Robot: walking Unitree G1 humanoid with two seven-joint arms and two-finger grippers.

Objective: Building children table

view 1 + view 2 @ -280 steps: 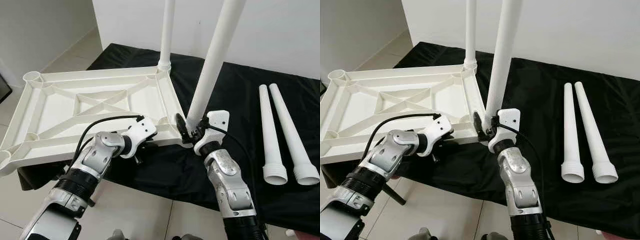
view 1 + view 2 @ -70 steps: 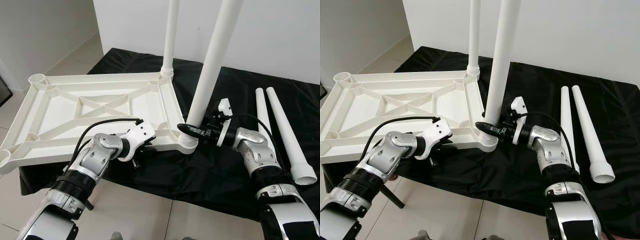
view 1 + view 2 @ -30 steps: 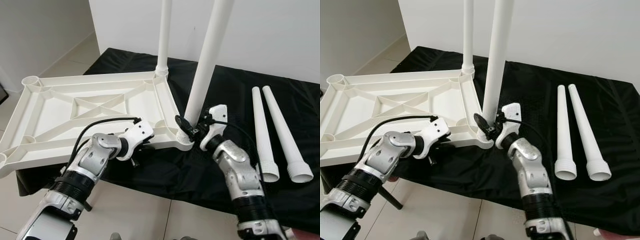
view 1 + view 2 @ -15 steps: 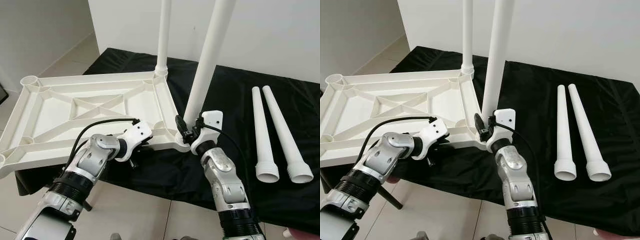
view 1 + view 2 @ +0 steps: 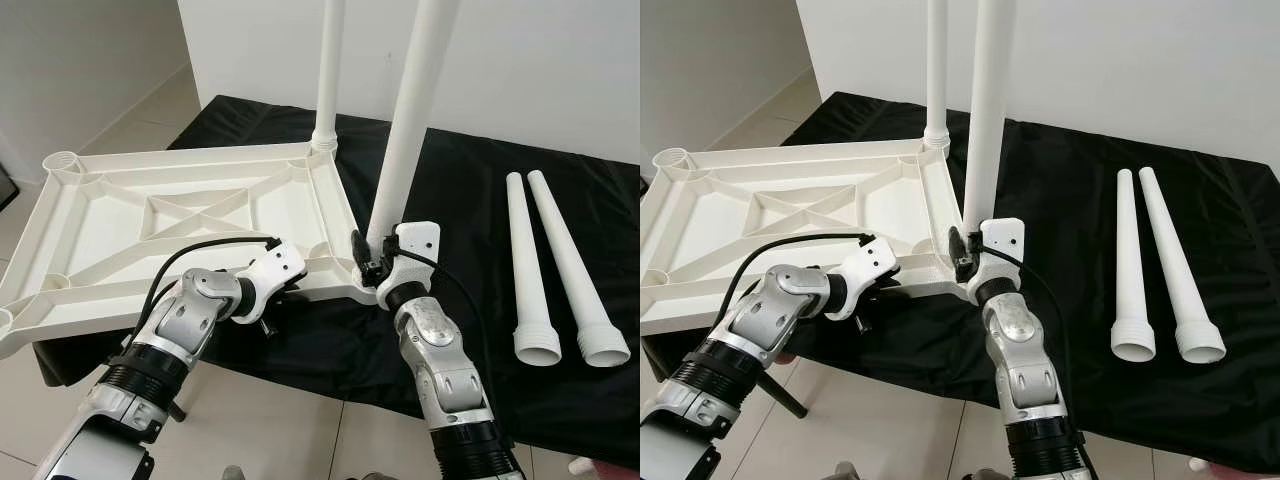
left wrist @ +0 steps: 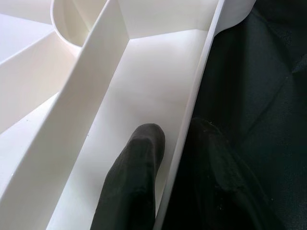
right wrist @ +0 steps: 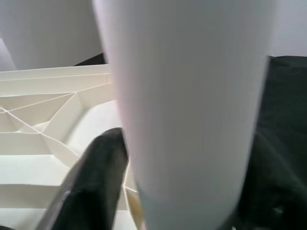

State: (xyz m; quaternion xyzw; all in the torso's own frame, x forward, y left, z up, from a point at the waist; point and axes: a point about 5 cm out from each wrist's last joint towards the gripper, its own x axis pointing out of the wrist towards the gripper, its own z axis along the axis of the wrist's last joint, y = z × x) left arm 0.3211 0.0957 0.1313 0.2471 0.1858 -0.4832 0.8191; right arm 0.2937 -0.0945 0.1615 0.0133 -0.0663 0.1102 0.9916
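The white table top (image 5: pixel 110 215) lies upside down, its ribbed underside up, on a black-covered table (image 5: pixel 470 190). Two white legs stand upright in its right-hand corner sockets: the far leg (image 5: pixel 328 70) and the near leg (image 5: pixel 405 130). My right gripper (image 5: pixel 368 258) is shut on the near leg just above its socket; in the right wrist view the leg (image 7: pixel 192 96) sits between the black fingers (image 7: pixel 96 182). My left gripper (image 5: pixel 283 298) is shut on the top's front rim. In the left wrist view the rim (image 6: pixel 192 105) runs between one finger (image 6: pixel 136 177) inside and one outside.
Two loose white legs (image 5: pixel 525 270) (image 5: pixel 572 275) lie side by side on the black cloth at the right, wide ends toward me. The table top overhangs the cloth's left edge. White walls stand behind and to the left; tiled floor (image 5: pixel 270 420) lies below the front edge.
My right forearm has swung from the right side round to below the near leg, still holding it, and the leg stands slightly straighter. The left gripper has kept its hold on the rim.
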